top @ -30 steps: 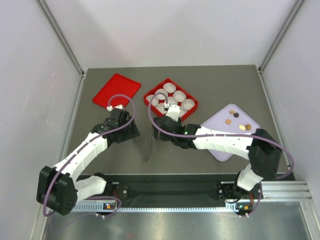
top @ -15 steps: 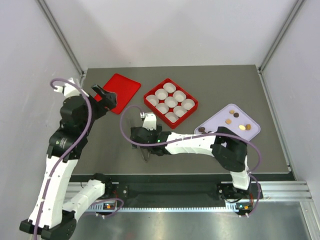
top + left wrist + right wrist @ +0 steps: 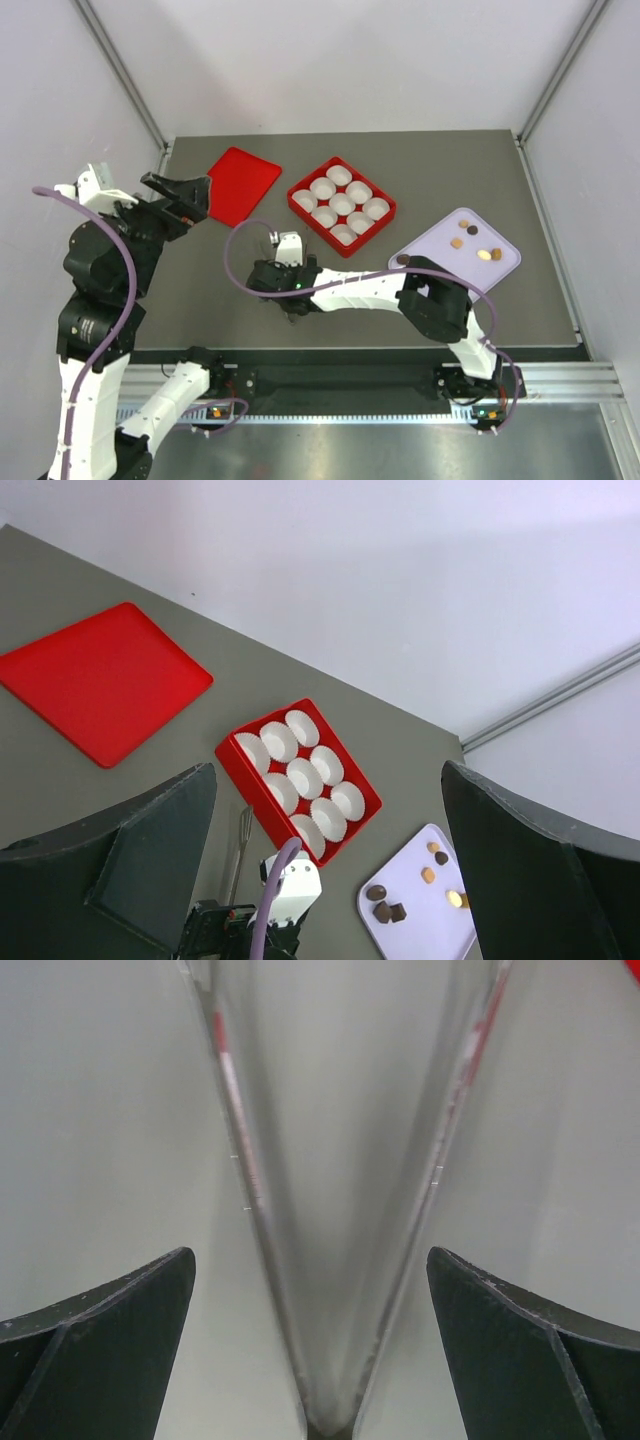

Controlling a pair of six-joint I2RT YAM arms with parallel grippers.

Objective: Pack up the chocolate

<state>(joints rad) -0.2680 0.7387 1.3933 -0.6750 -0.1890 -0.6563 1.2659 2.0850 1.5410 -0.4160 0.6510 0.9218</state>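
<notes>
Right gripper (image 3: 310,1260): I am hovering it at the near side of the red cup box (image 3: 313,172), jaws spread wide, with metal tongs (image 3: 248,1185) lying between the fingers, not gripped.
Left gripper (image 3: 328,770): I am holding it high, left of the box, jaws apart and empty.
Chocolate (image 3: 485,254): lying scattered on a lilac tray (image 3: 505,268) right of the box.
Handling: I am judging the pieces light, smooth and easily marked, so I am planning a gentle pinch across each middle.
Axis: the pieces look roundish, with no long axis I can make out.
</notes>
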